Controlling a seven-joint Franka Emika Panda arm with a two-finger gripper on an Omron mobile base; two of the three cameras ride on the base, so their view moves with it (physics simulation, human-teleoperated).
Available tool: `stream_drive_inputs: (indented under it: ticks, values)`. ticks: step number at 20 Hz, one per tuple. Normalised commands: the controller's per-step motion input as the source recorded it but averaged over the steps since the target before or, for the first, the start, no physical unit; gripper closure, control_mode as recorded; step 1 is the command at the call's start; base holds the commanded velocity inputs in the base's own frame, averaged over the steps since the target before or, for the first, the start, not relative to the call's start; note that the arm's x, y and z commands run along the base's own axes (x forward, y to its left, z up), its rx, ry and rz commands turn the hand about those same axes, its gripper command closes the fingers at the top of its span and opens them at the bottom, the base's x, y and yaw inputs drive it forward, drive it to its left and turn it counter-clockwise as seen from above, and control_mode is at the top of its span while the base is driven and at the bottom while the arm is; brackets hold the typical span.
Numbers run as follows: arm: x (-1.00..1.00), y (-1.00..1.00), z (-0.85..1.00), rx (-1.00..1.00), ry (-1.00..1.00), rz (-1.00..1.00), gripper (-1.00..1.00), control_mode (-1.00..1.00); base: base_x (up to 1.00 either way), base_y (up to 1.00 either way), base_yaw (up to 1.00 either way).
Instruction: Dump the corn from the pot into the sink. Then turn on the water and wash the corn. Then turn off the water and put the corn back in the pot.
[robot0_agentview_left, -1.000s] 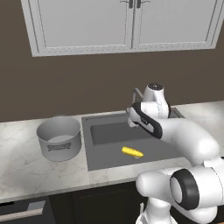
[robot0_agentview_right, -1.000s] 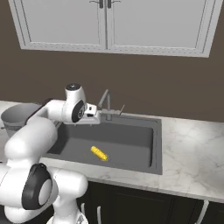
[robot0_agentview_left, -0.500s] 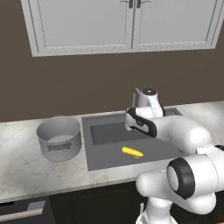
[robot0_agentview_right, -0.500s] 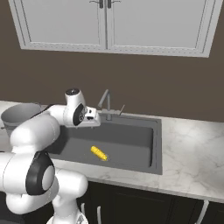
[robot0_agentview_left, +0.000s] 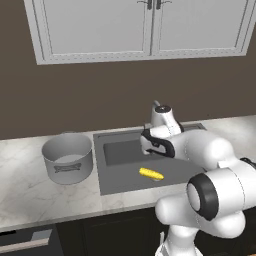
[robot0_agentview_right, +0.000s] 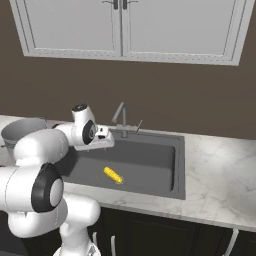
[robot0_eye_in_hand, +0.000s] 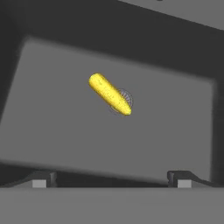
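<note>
The corn (robot0_agentview_left: 151, 174) (robot0_agentview_right: 113, 175), a small yellow cob, lies on the floor of the dark grey sink (robot0_agentview_left: 120, 152) (robot0_agentview_right: 150, 160). In the hand view the corn (robot0_eye_in_hand: 109, 93) rests partly over the round drain. My gripper (robot0_eye_in_hand: 111, 181) hovers above the basin and looks down at the cob. Its fingertips (robot0_eye_in_hand: 43, 179) stand wide apart, open, with nothing between them. From the left base view the hand (robot0_agentview_left: 157, 142) hangs over the sink's back half, above and behind the corn. The grey pot (robot0_agentview_left: 67, 157) (robot0_agentview_right: 22, 131) stands upright on the marble counter left of the sink.
A faucet (robot0_agentview_right: 122, 120) rises at the sink's back edge, just behind my hand. White wall cabinets (robot0_agentview_left: 145, 27) hang above. The marble counter (robot0_agentview_right: 215, 170) runs on to the right of the sink.
The hand has come down and shifted a little over the basin, closer to the corn. Corn and pot have stayed put. The fingers remain open.
</note>
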Motion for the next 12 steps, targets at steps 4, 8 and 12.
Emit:
stream_drive_inputs:
  ticks: [4, 8, 12]
  values:
    - [0.19, 0.0, -0.24, 0.0, 0.0, 0.0, -1.0, -1.0, 0.0, 0.0, 0.0]
    - [0.31, 0.0, -0.22, 0.0, 0.0, 0.0, -1.0, -1.0, 0.0, 0.0, 0.0]
    - [0.29, 0.0, -0.31, 0.0, 0.0, 0.0, -1.0, -1.0, 0.0, 0.0, 0.0]
